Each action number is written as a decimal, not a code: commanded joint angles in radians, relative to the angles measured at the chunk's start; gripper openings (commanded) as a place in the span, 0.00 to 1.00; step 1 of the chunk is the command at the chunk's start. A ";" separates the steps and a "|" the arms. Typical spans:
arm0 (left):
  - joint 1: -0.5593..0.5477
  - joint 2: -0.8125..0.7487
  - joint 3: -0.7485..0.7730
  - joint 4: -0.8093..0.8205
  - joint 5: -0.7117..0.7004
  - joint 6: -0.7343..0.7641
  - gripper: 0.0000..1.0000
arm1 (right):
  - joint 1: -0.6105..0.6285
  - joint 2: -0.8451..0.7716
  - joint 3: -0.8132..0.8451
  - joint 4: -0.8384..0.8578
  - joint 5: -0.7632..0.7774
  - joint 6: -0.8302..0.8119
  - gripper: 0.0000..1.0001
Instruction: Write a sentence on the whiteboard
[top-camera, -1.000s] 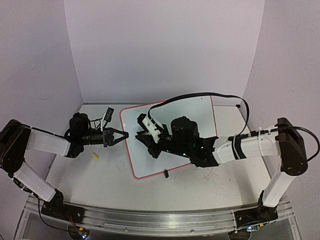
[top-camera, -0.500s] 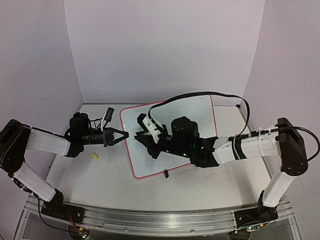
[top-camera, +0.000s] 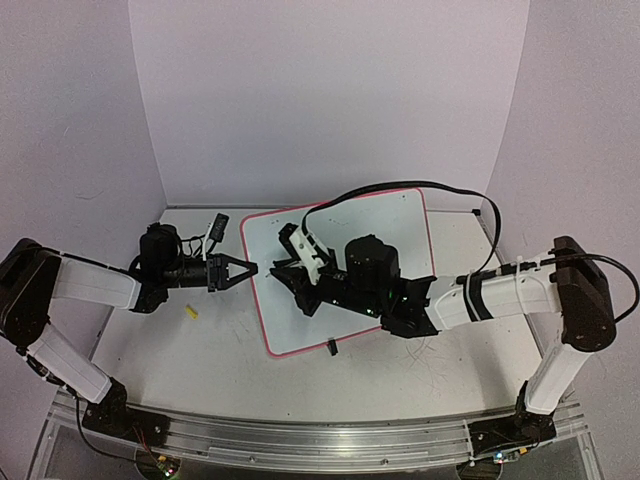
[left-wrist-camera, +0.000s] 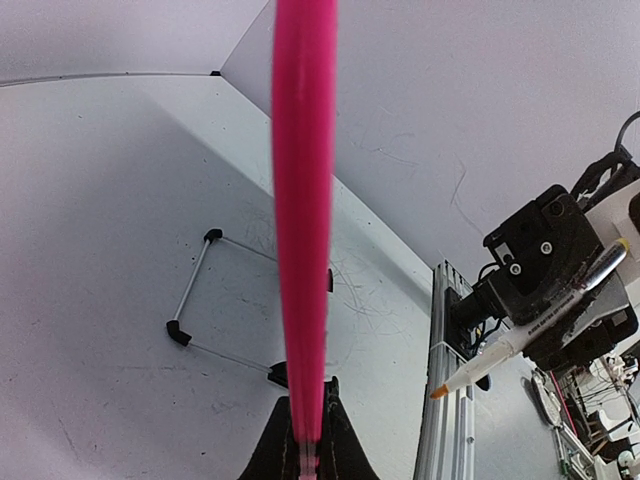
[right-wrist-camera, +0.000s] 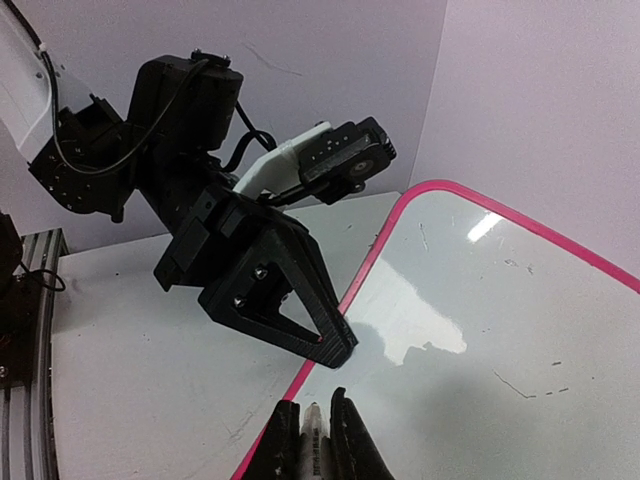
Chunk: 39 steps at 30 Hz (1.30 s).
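The whiteboard (top-camera: 385, 225) lies tilted on the table, glossy white with a pink rim. No yellow words show on it, only a few faint marks. My left gripper (top-camera: 246, 268) is shut on the board's left rim. In the left wrist view the pink rim (left-wrist-camera: 303, 200) runs up from between the left gripper (left-wrist-camera: 312, 398). My right gripper (top-camera: 282, 273) hovers over the board's left part, shut on a marker (right-wrist-camera: 316, 432). The marker (left-wrist-camera: 520, 340) has a white body and an orange-yellow tip. In the right wrist view the right gripper (right-wrist-camera: 315, 405) is just beside the left fingers (right-wrist-camera: 300, 300) at the rim (right-wrist-camera: 365, 275).
A small yellow cap (top-camera: 190, 311) lies on the table below the left gripper. A black and white wrist camera sits on the left arm. A black cable (top-camera: 420, 188) arcs over the board's far edge. A black stand leg (top-camera: 330, 347) sticks out at the near rim.
The right wrist has shifted slightly toward the back over the board's left part. The left gripper stays clamped on the rim, and the board has not moved.
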 joint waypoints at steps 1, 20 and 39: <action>-0.007 0.009 0.040 0.009 -0.010 0.037 0.00 | 0.005 0.008 0.004 0.050 -0.018 0.014 0.00; -0.007 0.014 0.047 -0.001 -0.013 0.031 0.00 | 0.003 0.026 0.010 0.051 0.008 0.015 0.00; -0.007 0.014 0.051 -0.010 -0.013 0.031 0.00 | -0.033 0.048 0.028 0.044 -0.041 0.064 0.00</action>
